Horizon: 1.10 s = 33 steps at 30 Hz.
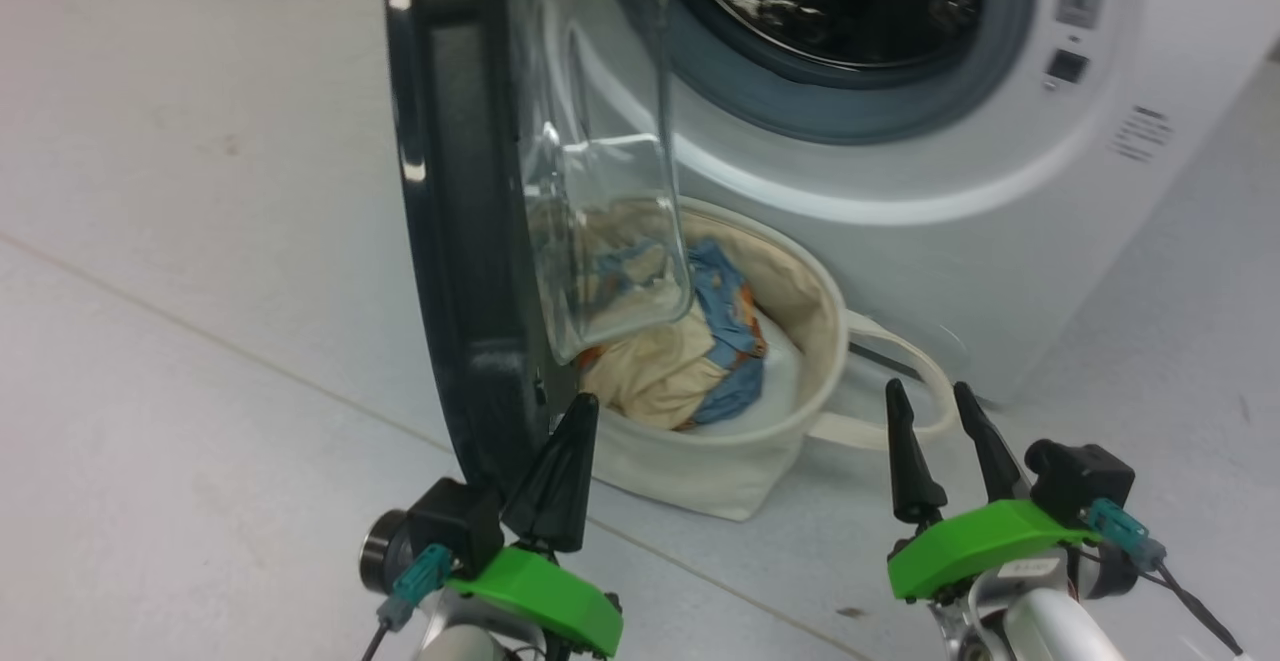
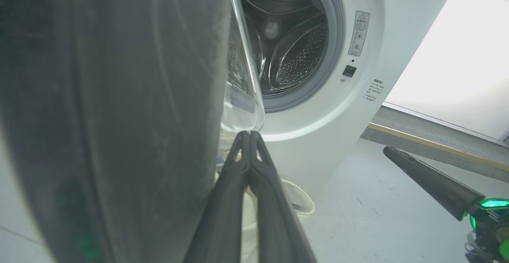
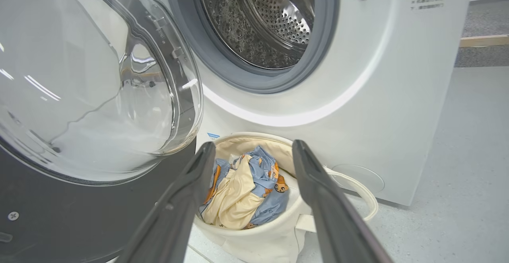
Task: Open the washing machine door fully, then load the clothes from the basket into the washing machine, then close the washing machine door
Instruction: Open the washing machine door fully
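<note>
The washing machine (image 1: 900, 241) stands with its steel drum (image 3: 258, 20) exposed. The washing machine door (image 1: 450, 241) is swung out towards me, seen edge-on, and its glass dome (image 3: 91, 88) faces the drum. Below the opening sits the basket (image 1: 720, 471), partly behind the glass. It holds the clothes (image 3: 246, 183): a cream patterned garment and a light-blue one with bear faces (image 3: 266, 171). My left gripper (image 1: 585, 403) is shut and empty, close beside the door's lower inner edge (image 2: 119, 115). My right gripper (image 1: 928, 389) is open, pointing at the basket from the right (image 3: 253, 145).
One basket loop handle (image 1: 915, 381) sticks out from the rim just ahead of my right fingers. Pale floor spreads to the left of the door. A raised grey strip with a wooden edge (image 2: 437, 145) runs past the washer's right side.
</note>
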Motion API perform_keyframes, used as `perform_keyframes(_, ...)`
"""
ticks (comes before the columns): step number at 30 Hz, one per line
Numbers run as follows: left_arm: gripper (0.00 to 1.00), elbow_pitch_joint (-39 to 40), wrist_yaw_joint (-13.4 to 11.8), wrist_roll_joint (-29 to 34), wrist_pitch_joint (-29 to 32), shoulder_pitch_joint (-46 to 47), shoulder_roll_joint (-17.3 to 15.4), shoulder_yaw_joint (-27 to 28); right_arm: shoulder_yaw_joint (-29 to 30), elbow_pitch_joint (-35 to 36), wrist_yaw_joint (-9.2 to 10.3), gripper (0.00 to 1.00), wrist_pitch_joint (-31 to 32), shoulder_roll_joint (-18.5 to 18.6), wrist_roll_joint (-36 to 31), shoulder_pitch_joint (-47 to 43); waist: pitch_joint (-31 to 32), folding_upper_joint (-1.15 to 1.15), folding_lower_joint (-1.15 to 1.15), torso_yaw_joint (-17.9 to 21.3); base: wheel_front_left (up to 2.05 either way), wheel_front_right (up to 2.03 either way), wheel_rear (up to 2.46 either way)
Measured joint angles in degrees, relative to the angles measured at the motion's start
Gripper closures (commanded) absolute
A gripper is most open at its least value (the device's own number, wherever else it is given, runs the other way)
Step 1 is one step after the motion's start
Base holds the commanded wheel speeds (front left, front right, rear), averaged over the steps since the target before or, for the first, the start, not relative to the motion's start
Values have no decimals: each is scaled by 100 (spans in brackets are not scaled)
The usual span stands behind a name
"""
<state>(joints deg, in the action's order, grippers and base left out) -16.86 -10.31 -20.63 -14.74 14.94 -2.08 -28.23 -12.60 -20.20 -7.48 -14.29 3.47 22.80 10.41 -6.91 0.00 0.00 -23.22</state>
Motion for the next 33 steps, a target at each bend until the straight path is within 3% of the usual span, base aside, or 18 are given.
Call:
perform_keyframes(7, 100, 32, -205, 190, 7, -199, 5, 382, -79, -94, 0, 0, 0, 0, 1, -29, 118, 0, -1, -590, 0, 0, 0)
perform_keyframes(14, 100, 108, -222, 360, 8, -238, -22, 1156, -145, -159, 0, 0, 0, -21, 58, -21, 62, 0, 0, -678, 0, 0, 0)
perform_keyframes(25, 100, -76, 132, 637, 8, -120, -4, 2602, -3, -156, 0, 0, -1, -21, 137, 13, -168, 0, 0, -521, 0, 0, 0)
perform_keyframes(33, 99, -287, 471, 804, 8, 464, -91, 3645, 62, -126, 0, 0, 0, 37, -21, 303, -643, 0, 1, -449, 0, 0, 0)
